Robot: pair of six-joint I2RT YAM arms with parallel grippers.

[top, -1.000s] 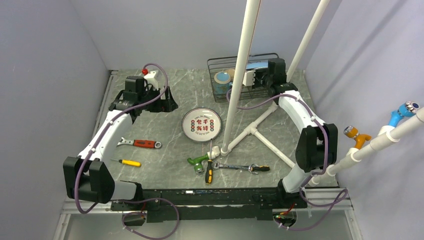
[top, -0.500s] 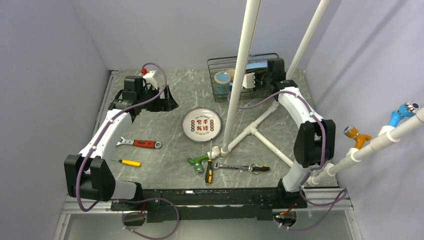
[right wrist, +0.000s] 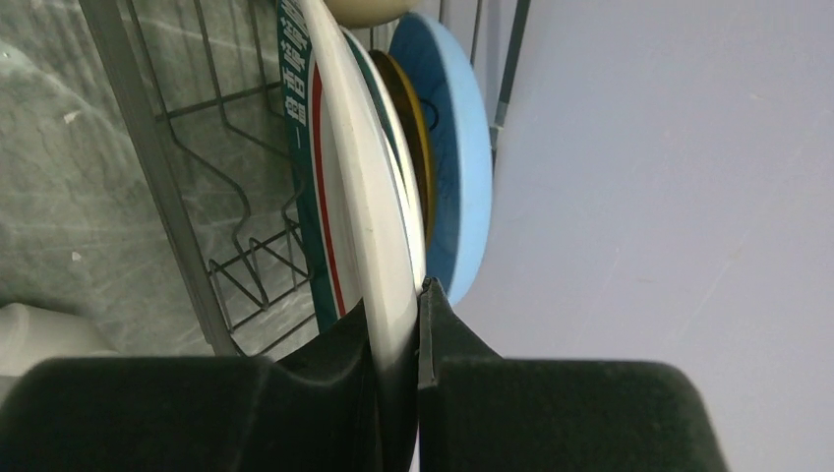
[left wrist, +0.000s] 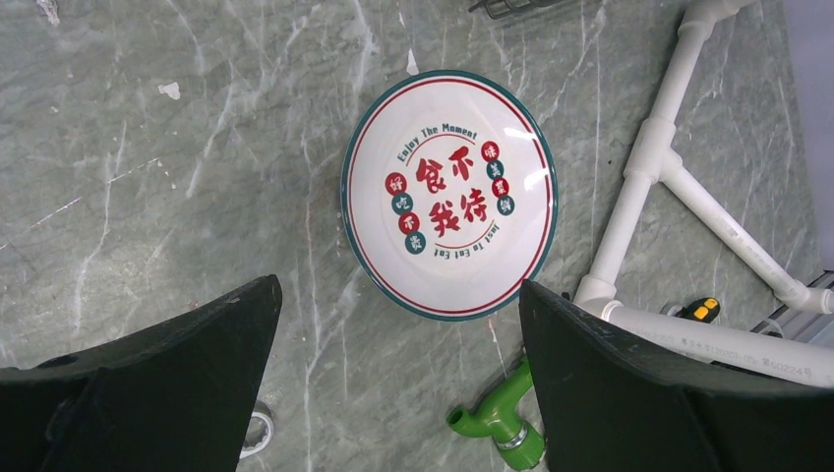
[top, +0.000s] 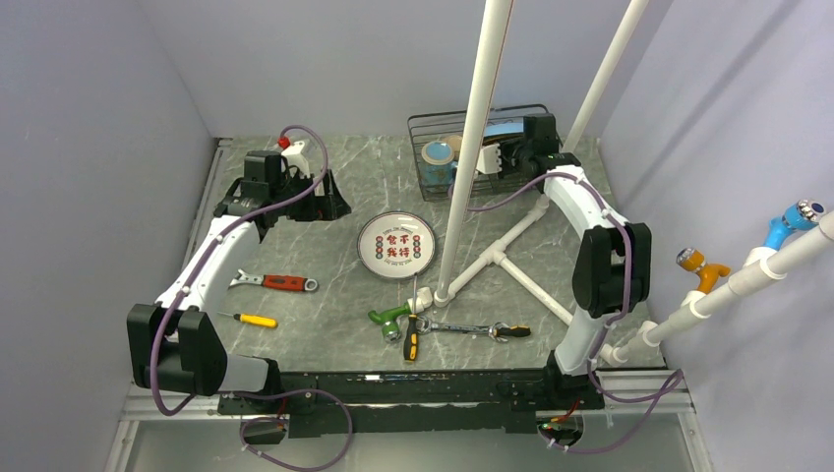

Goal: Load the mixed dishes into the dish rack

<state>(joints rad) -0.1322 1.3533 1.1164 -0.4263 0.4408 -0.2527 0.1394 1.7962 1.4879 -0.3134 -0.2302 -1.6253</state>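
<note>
The black wire dish rack (top: 425, 126) stands at the back of the table. My right gripper (right wrist: 396, 300) is shut on the edge of a white plate with a green patterned rim (right wrist: 369, 197), held upright inside the rack (right wrist: 148, 147). Behind it stand a dark yellow plate (right wrist: 418, 147) and a light-blue plate (right wrist: 457, 157). A whitish bowl (right wrist: 364, 8) shows at the top edge. A teal mug (top: 438, 157) sits in the rack's left part. A white dish with red characters (left wrist: 447, 197) lies flat on the table (top: 396, 246). My left gripper (left wrist: 396, 285) is open to the left of it.
White pipe poles (top: 472, 147) rise in front of the rack, and their base (top: 506, 261) lies on the table. A red-handled wrench (top: 280, 282), a yellow screwdriver (top: 251, 320), a green-handled tool (top: 391, 317) and a wrench (top: 472, 329) lie near the front.
My right arm has come down slightly over the rack with the plate in its grip. The left arm has barely moved.
</note>
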